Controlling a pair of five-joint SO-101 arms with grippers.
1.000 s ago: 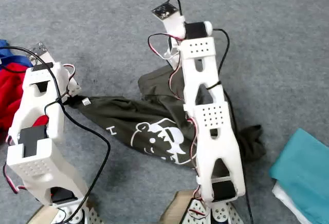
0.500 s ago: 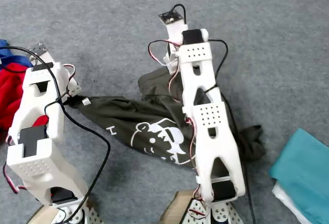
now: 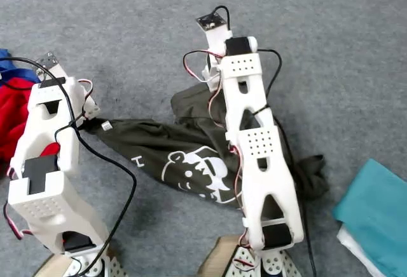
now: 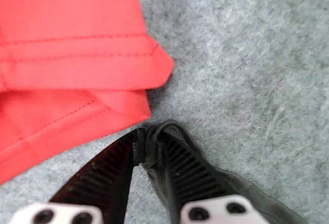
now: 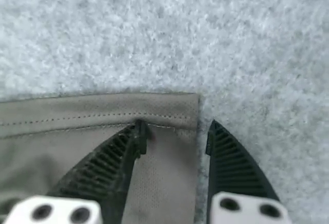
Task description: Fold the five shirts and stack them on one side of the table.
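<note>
A dark olive shirt (image 3: 184, 156) with a white bear print lies crumpled in the middle of the table. My left gripper (image 4: 149, 141) is shut on a fold of the olive shirt (image 4: 177, 157), right beside the red shirt (image 4: 67, 54). In the high view the left gripper (image 3: 90, 114) is at the shirt's left end. My right gripper (image 5: 177, 131) is open low over the far corner of the olive shirt (image 5: 77, 126). One finger rests on the hem and the other is just past the shirt's edge. The right gripper (image 3: 208, 75) sits under its wrist.
The red shirt (image 3: 11, 115) and a blue one (image 3: 6, 61) lie at the left edge. A folded teal shirt (image 3: 375, 210) rests on a white one (image 3: 353, 242) at the right front. Bare grey felt (image 3: 331, 54) covers the far side and the right.
The right arm's wrist dropped and turned a little over the shirt's far corner, and is still moving slowly. The left arm has not moved.
</note>
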